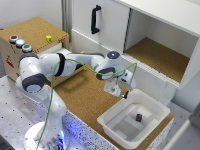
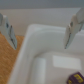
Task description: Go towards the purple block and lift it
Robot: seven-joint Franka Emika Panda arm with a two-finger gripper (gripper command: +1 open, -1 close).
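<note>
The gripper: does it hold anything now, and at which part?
Nothing is held. The gripper is open above the white bin's rim; the purple block lies inside the bin.

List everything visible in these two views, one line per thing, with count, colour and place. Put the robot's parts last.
purple block: 1, dark purple, on the floor of the white bin; only a dark corner shows at the edge of the wrist view.
white bin: 1, white, on the cork surface at the exterior view's right.
yellow cube: 1, yellow, on top of the cork-topped box.
buttons: 3, apparently red, blue and green, in a row on that box.
cabinet handle: 1, black, on the white cabinet door.
robot arm: 1, white, reaching toward the bin.
gripper: 1, fingers spread, above the bin's rim.
</note>
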